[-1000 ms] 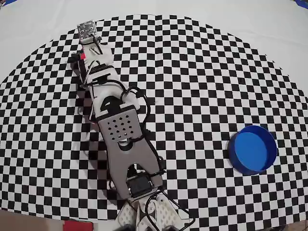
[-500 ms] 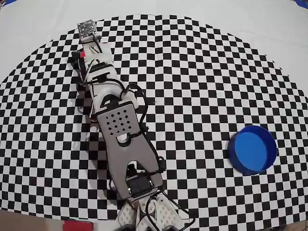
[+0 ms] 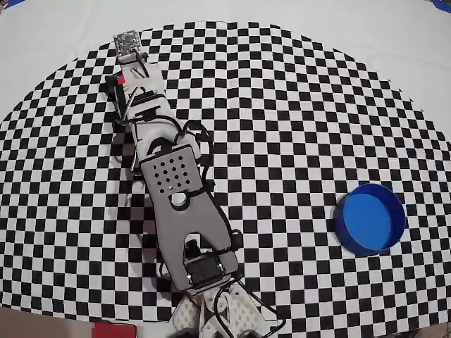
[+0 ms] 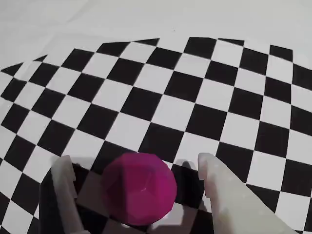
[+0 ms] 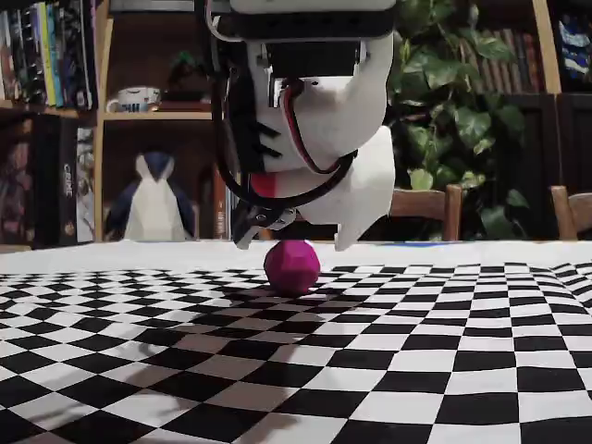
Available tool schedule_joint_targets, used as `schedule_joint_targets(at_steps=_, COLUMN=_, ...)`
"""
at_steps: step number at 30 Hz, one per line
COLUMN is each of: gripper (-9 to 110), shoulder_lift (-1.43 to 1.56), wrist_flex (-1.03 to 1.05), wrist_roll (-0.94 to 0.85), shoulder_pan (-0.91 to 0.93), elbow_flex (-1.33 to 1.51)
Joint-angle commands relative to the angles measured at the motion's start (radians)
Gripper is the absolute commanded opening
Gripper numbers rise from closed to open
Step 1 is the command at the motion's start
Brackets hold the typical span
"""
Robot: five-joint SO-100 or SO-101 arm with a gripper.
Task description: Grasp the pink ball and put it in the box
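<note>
The gripper (image 4: 134, 168) is spread open, its 2 fingers (image 4: 219, 195) straddling the pink ball (image 4: 139, 187), which rests on the checkered cloth (image 4: 161, 97). Since 1 second ago the arm (image 3: 176, 204) has been extended slightly farther from the unmoved box (image 3: 370, 218).

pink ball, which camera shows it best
The wrist view: the pink ball fills the lower middle, sitting on the checkered cloth between the open pincer's two pale fingers. The fixed view shows the ball small, under the arm. In the overhead view the arm hides it.
</note>
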Motion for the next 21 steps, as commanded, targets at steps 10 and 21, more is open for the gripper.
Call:
schedule_joint_targets(at_steps=10, gripper=29, shoulder_lift=-0.026, wrist_flex=0.012, wrist_roll=0.006, shoulder_pan=0.000, elbow_flex=-0.100)
schedule_joint_targets(at_steps=21, gripper=29, shoulder_lift=-0.067, wrist_flex=0.015, wrist_roll=0.003, shoulder_pan=0.000, elbow_flex=-0.147)
